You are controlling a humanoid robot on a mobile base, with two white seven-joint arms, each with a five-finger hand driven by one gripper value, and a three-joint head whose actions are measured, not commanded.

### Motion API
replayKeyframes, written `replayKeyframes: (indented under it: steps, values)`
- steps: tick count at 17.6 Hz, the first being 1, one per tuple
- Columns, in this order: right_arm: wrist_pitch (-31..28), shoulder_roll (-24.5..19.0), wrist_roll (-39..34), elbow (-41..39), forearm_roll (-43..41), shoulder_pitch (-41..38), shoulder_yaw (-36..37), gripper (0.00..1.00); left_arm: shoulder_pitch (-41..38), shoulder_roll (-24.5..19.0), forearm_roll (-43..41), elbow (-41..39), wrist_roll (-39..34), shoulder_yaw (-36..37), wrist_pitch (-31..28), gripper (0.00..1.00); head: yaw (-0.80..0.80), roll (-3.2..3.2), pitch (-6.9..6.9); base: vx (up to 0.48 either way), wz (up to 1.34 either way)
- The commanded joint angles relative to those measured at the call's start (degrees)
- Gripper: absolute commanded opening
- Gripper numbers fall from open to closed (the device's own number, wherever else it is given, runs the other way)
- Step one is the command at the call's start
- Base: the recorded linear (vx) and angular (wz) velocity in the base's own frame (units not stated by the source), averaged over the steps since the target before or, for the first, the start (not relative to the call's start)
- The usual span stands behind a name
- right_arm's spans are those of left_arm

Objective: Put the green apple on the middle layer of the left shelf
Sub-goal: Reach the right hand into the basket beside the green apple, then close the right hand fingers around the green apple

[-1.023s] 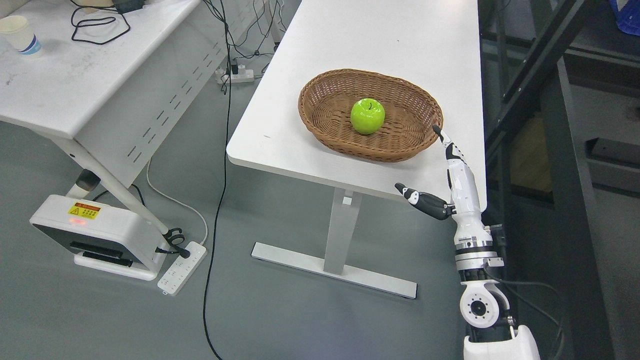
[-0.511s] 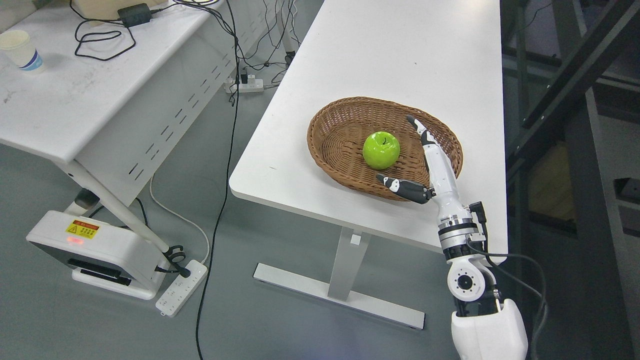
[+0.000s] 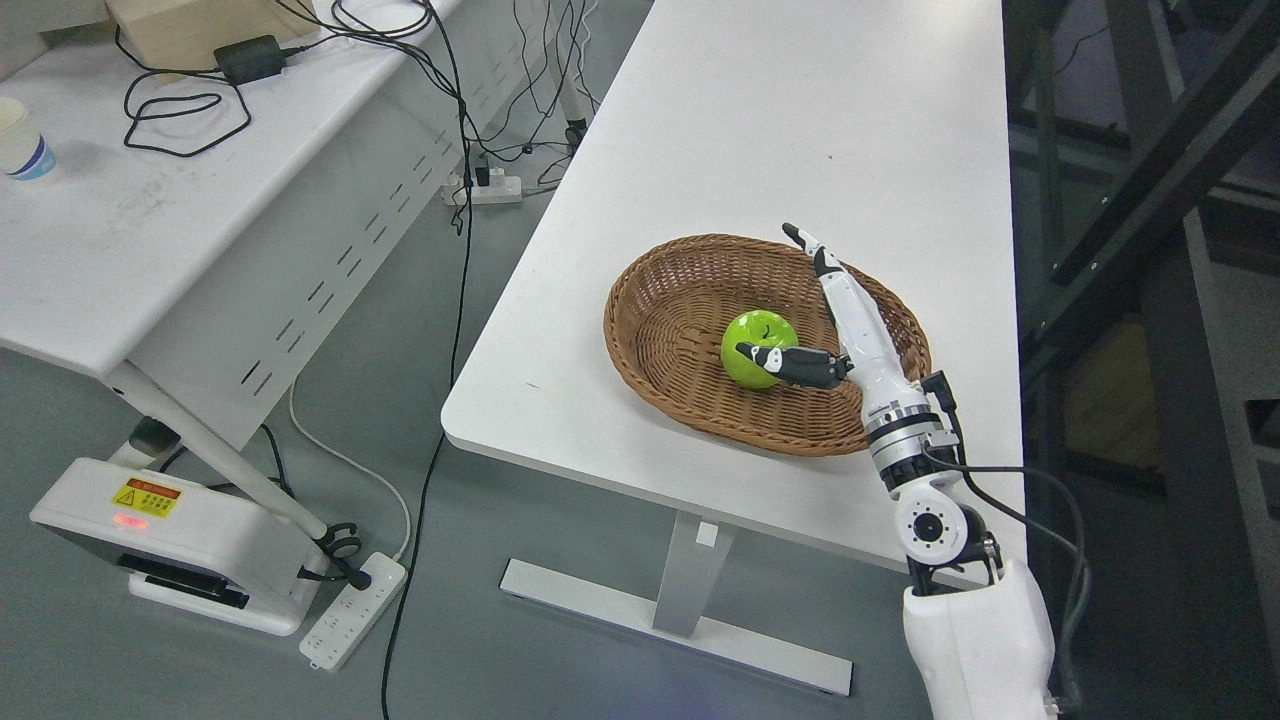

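Over the wicker basket (image 3: 660, 375), the right hand (image 3: 835, 325) has advanced from the table edge to the green apple (image 3: 752, 345) lying inside, fingers spread and thumb across the fruit, grasp not yet closed.

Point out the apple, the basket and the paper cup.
apple (image 3: 748, 340): head view, on its green upper left side, above the thumb.
basket (image 3: 640, 345): head view, on its woven left inner wall.
paper cup (image 3: 20, 152): head view, on its side, at the picture's left edge.
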State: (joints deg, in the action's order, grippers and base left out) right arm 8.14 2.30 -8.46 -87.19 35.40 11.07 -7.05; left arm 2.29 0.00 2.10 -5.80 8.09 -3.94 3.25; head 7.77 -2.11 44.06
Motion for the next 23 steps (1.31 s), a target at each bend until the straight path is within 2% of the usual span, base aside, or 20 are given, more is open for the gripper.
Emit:
replayKeyframes:
  steps: [1,9,23]
  values:
    - [0.1,3.4,-1.2,3.4,0.1,0.1,-0.5,1.00,0.0,-1.0,0.0,0.0,0.0,0.0,0.1,1.00,0.00,0.00,0.00,0.007,0.01]
    - [0.3,3.9,-1.4,6.0,8.2,0.9,-5.2,1.00,0.0,-1.0,0.0,0.0,0.0,0.0,0.1,1.00,0.00,0.00,0.00,0.001,0.00]
    - [0.5,2.7,-1.3,11.4,9.1,2.6,-5.5,1.00,0.0,-1.0,0.0,0.0,0.0,0.0,0.1,1.00,0.00,0.00,0.00,0.000,0.00]
